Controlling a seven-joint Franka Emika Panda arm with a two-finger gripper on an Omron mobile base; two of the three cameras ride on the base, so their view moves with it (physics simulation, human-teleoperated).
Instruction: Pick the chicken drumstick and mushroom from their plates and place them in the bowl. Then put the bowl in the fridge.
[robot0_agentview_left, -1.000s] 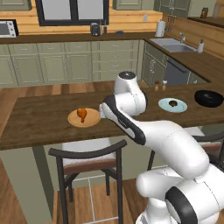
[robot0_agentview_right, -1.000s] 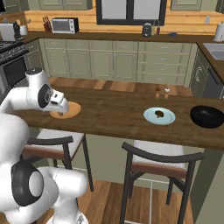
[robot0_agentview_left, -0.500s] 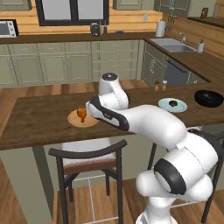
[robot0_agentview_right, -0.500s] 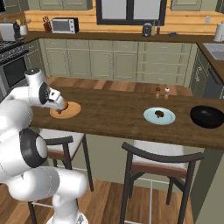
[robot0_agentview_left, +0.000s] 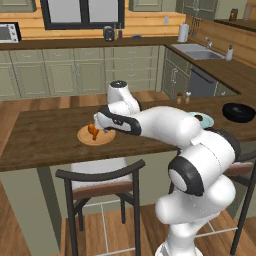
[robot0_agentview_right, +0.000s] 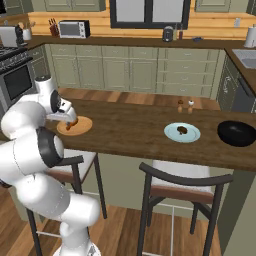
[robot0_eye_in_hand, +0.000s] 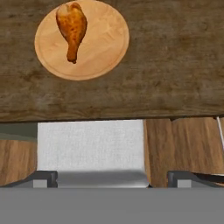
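The gripper has its 2 dark finger tips far apart at the bottom of the hand view, wide open, with nothing between them. Between the tips you can see a pale seat cushion of a stool, below the front edge of the wooden counter.

In the upper left of the hand view lies the tan plate. The chicken drumstick lies on it, toward its left side, thick end up and thin end pointing down in the frame. The open tips are well apart from it.

In the left base view, the white arm reaches to the left of the middle of the frame, and the hand hangs just beside the drumstick on the tan plate. In the right base view, the same plate sits at the left of the frame with the drumstick on it, right under the end of the arm.

Further right on the counter is the pale blue plate with the small dark mushroom on it. The black bowl stands near the right edge, right of the blue plate and apart from it. Behind the blue plate stand 2 small shakers.
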